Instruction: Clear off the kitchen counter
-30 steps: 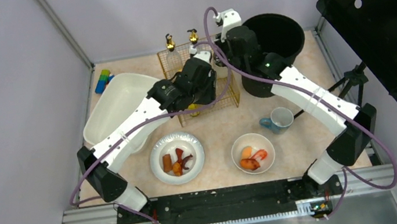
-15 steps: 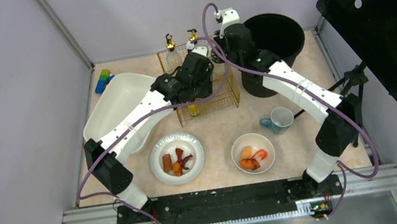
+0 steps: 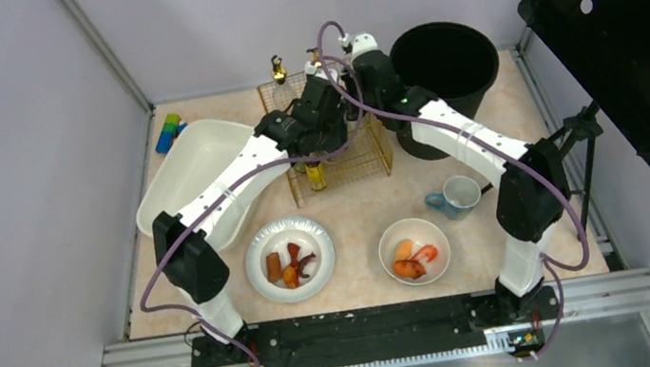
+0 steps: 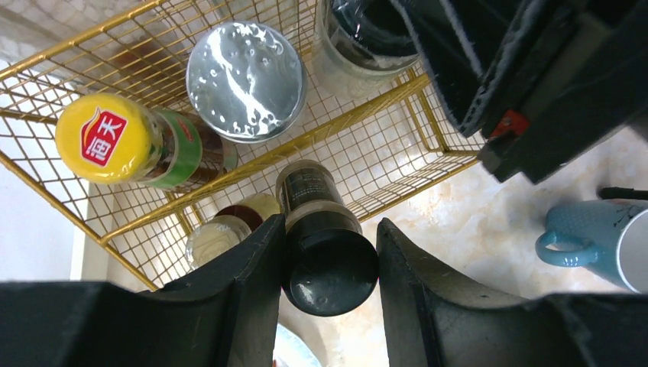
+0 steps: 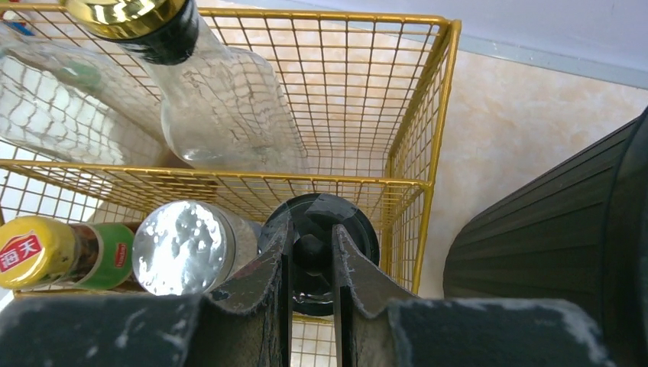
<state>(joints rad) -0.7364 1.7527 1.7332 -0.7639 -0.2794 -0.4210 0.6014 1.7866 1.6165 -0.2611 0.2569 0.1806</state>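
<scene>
The beige marbled kitchen counter (image 3: 354, 213) carries a gold wire rack (image 3: 367, 154) at the back centre. My left gripper (image 3: 320, 107) hangs over the rack, and in the left wrist view it (image 4: 330, 252) is shut on a black-capped bottle (image 4: 327, 275) at the rack's front edge. My right gripper (image 3: 353, 69) is just behind it. In the right wrist view it (image 5: 312, 245) is shut on the knob of a black-lidded jar (image 5: 359, 229) standing in the rack.
The rack also holds a yellow-capped bottle (image 4: 103, 139), a silver-lidded jar (image 4: 246, 80) and a gold-capped glass bottle (image 5: 221, 115). A white tub (image 3: 191, 178), foil plate of food (image 3: 289, 258), white bowl (image 3: 414, 251), blue mug (image 3: 457, 195), black bin (image 3: 444, 71) and sponges (image 3: 167, 132) surround it.
The left arm has reached further back over the rack. The left gripper moved back from the rack's front, and the right gripper moved left, away from the bin.
</scene>
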